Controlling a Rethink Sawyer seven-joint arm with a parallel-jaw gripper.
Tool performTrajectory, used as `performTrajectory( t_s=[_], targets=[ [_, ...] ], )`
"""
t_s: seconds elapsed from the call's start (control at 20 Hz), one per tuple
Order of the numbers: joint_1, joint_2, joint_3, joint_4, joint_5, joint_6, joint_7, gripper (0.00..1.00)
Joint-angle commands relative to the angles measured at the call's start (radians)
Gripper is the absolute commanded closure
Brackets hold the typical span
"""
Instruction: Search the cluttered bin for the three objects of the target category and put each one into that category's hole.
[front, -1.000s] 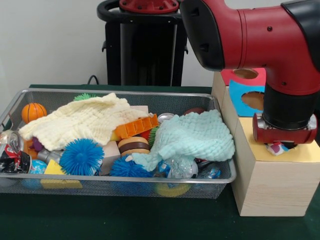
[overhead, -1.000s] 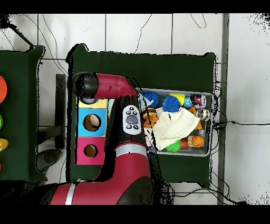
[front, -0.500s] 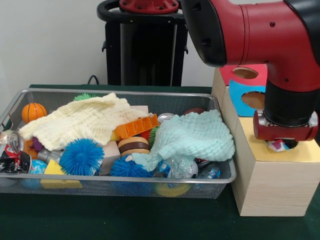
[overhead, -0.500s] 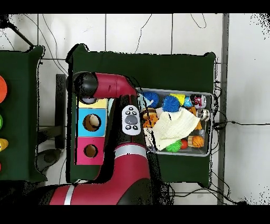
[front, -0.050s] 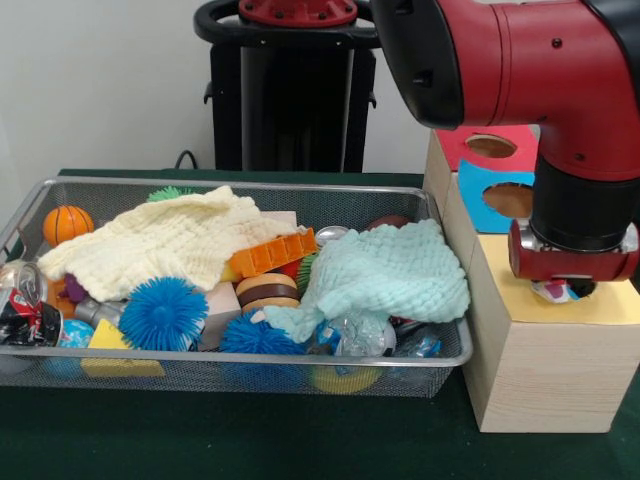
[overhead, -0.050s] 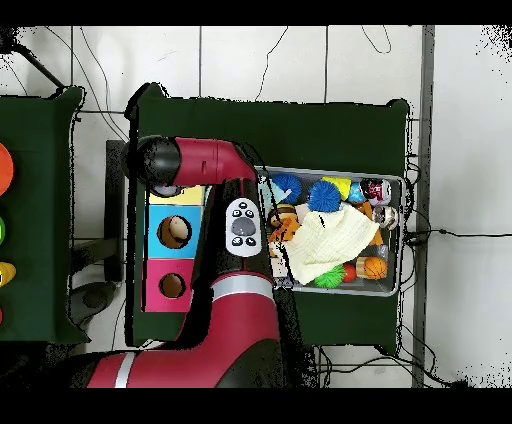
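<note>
One gripper (front, -0.050s: 562, 291) is seen at the right of the front view, lowered onto the yellow top (front, -0.050s: 610, 303) of the wooden box (front, -0.050s: 535, 370), under the red wrist ring (front, -0.050s: 572, 263). Its fingers are hidden by the ring and the hole, so it cannot be told whether they are apart or together. A small crinkly object (front, -0.050s: 553, 291) with white, blue and red marks is visible just below the ring, at the mouth of the hole. Whether it is gripped cannot be told.

Behind the yellow section, a blue face (front, -0.050s: 497, 196) and a red face (front, -0.050s: 492, 148) are seen, each with a round hole.

Left of the box, the wire bin (front, -0.050s: 250, 372) is set on the green cloth (front, -0.050s: 200, 440). A pale blue towel (front, -0.050s: 385, 275) is draped over the right part of the bin, and a cream towel (front, -0.050s: 165, 245) over the left and far part. Between them lie an orange block (front, -0.050s: 272, 253) and a brown and cream disc (front, -0.050s: 266, 290). Two blue spiky balls (front, -0.050s: 162, 313) are seen at the near side, with a yellow block (front, -0.050s: 112, 345) beside them. A small basketball (front, -0.050s: 66, 223) is seen at the far left corner and a crushed can (front, -0.050s: 24, 300) at the left wall.

In the overhead view, the arm (overhead, -0.050s: 215, 165) is seen to reach over the box's end section, and the bin (overhead, -0.050s: 392, 290) is partly covered by it.
</note>
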Motion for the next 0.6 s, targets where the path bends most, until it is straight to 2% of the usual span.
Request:
performTrajectory(
  t_s=[0.05,0.2,0.3,0.35,0.45,0.6],
  targets=[
    [-0.005,-0.033,0.003,-0.047,-0.021,0.048,0.111,1.0],
    [0.001,-0.044,-0.003,-0.037,-0.018,0.053,0.12,1.0],
    [-0.006,-0.019,0.006,-0.014,-0.018,0.021,0.116,1.0],
    [-0.001,0.026,-0.001,-0.021,-0.033,-0.016,0.116,1.0],
    [0.021,0.149,-0.04,-0.075,-0.074,-0.159,0.154,1.0],
    [0.009,0.257,-0.021,-0.125,-0.055,-0.275,0.163,1.0]
  ],
)
